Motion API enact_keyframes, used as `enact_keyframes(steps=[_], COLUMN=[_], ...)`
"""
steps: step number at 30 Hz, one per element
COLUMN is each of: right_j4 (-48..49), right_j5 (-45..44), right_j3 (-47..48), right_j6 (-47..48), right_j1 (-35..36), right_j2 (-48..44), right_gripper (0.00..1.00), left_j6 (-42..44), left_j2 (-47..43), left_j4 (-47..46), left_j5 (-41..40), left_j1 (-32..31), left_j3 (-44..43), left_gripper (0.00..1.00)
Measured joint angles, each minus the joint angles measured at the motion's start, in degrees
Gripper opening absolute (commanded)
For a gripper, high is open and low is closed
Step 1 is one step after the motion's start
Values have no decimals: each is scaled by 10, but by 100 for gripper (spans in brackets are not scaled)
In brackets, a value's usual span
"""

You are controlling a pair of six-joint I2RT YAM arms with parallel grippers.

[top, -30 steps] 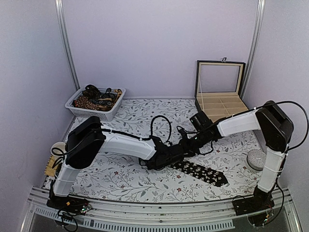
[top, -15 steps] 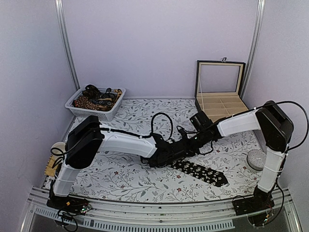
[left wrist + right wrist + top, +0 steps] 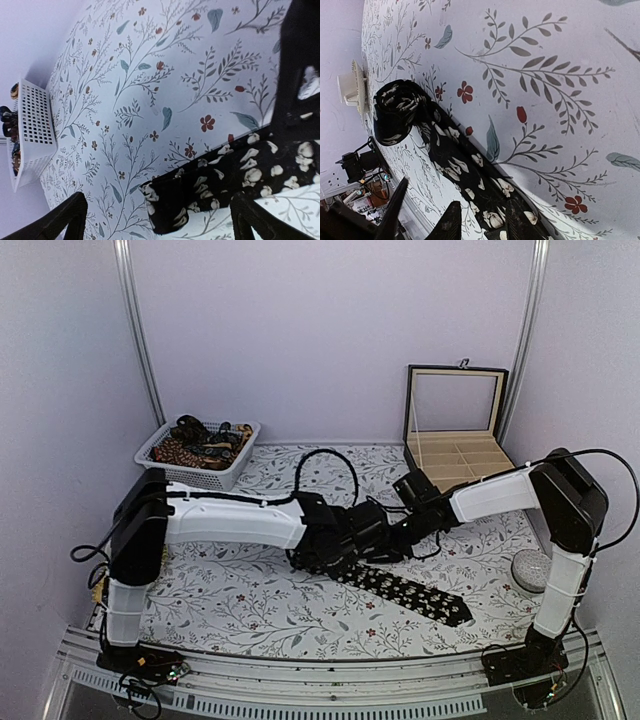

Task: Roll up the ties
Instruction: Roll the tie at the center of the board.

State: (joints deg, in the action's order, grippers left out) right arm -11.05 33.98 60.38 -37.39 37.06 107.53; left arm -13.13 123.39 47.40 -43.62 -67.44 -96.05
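A black tie (image 3: pixel 410 592) with pale flower specks lies slanted on the floral cloth, its wide end at the near right. Its narrow end is wound into a small roll (image 3: pixel 175 200), also seen from the other side as a round coil (image 3: pixel 395 112). My left gripper (image 3: pixel 157 197) hangs wide open, one finger on each side of the roll and not touching it; from above it sits mid-table (image 3: pixel 350 545). My right gripper (image 3: pixel 483 201) is part open at the flat strip of the tie a little behind the roll, close to the left one (image 3: pixel 392 537).
A white basket (image 3: pixel 198 452) of more ties stands at the back left. An open box (image 3: pixel 455 455) with compartments, lid up, is at the back right. A grey round object (image 3: pixel 530 568) lies by the right arm's base, and a cup on a mat by the left edge.
My left gripper has opened wide and let go of the rolled end. The left arm has stretched out, its elbow swinging left. The right gripper has held still.
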Motion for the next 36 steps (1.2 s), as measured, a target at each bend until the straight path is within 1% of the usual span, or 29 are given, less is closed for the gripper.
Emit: enact_keyframes(steps=[3, 7, 11, 13, 14, 17, 20, 24, 32, 34, 36], right_j4=[2, 7, 13, 21, 26, 41, 55, 82, 121, 131, 135], right_j5=[0, -3, -5, -4, -4, -4, -4, -4, -4, -4, -3], right_j3=[5, 26, 64, 82, 90, 106, 118, 120, 120, 120, 120], right_j6=[-6, -15, -29, -38, -42, -62, -83, -117, -184, -198, -209], right_j1=[1, 9, 28, 42, 49, 69, 83, 95, 102, 103, 104], right_j2=[0, 0, 0, 0, 0, 1, 1, 5, 53, 69, 84], right_gripper=[32, 34, 37, 37, 37, 37, 38, 42, 43, 44, 44], left_j6=[-11, -34, -60, -71, -80, -93, -102, -110, -116, -116, -116], left_j2=[-74, -200, -306, -341, -354, -368, -367, -355, -333, -329, -324], left_j4=[-30, -106, -183, -216, -230, -269, -305, -345, -408, -423, -438], left_j5=[43, 128, 214, 253, 269, 311, 353, 400, 452, 462, 473], left_j1=[5, 33, 107, 144, 162, 196, 215, 233, 265, 272, 280], left_j3=[34, 128, 238, 284, 303, 344, 377, 406, 438, 446, 454], left_gripper=[100, 100, 100, 98, 95, 92, 91, 89, 75, 73, 69])
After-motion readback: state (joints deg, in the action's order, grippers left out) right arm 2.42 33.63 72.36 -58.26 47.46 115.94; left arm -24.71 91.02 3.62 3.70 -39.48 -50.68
